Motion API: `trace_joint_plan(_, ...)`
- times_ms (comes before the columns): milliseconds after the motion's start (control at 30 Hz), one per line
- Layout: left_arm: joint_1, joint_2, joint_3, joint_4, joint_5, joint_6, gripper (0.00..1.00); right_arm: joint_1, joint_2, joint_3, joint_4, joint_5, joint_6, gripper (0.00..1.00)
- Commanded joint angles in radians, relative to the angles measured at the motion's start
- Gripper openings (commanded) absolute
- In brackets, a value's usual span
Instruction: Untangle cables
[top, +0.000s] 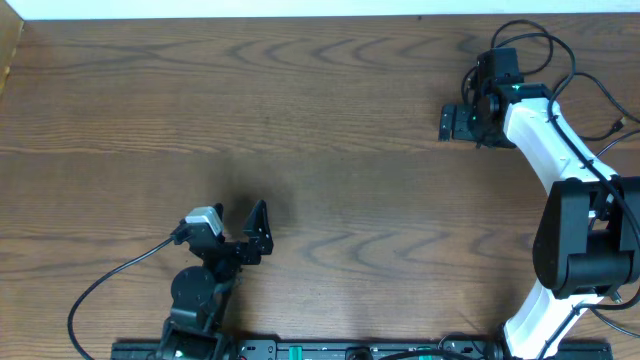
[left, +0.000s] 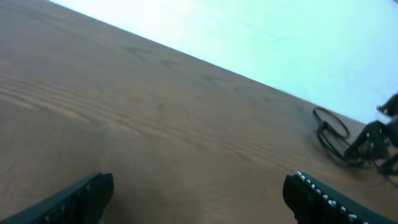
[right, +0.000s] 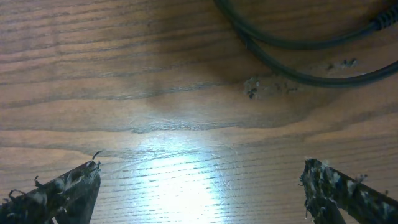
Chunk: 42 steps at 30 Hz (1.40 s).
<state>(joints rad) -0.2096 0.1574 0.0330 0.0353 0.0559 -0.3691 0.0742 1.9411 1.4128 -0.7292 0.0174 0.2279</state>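
The cables are thin glossy black cords lying in loose loops at the far right of the table (top: 528, 42), around my right arm. In the right wrist view two of the cords (right: 292, 43) cross the wood just beyond the fingers. The left wrist view shows them as a small loop far off (left: 331, 134). No plug end shows clearly. My right gripper (top: 456, 122) is open and empty, low over the wood just left of the cords (right: 199, 193). My left gripper (top: 257, 232) is open and empty near the front left, far from the cords (left: 199, 196).
The wooden table (top: 300, 120) ends at a pale far edge (top: 250, 8). A thicker black cable (top: 110, 280) runs from the left arm's wrist camera to the front left. The right arm's white body (top: 550, 150) stands at the right.
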Motion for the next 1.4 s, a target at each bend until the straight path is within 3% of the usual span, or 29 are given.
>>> trace_joint_plan(0, 0.035, -0.026, -0.025, 0.027, 0.096, 0.132, 0.91, -0.002, 0.002, 0.010, 0.000, -0.001, 0.011, 0.99)
trace_joint_plan(600, 0.179, -0.156, -0.029, 0.050, 0.116, 0.491, 0.91, -0.002, 0.002, 0.010, 0.000, -0.001, 0.011, 0.99)
trace_joint_plan(900, 0.184, -0.156, -0.029, -0.012, 0.058, 0.511, 0.91, -0.002, 0.002, 0.010, 0.000, -0.001, 0.011, 0.99)
trace_joint_plan(1033, 0.186, -0.154, -0.029, -0.111, -0.061, 0.416, 0.91, -0.002, 0.002, 0.010, 0.000, -0.001, 0.011, 0.99)
trace_joint_plan(1367, 0.187, -0.156, -0.029, -0.111, -0.063, 0.411, 0.91, -0.002, 0.002, 0.010, 0.000, -0.002, 0.011, 0.99)
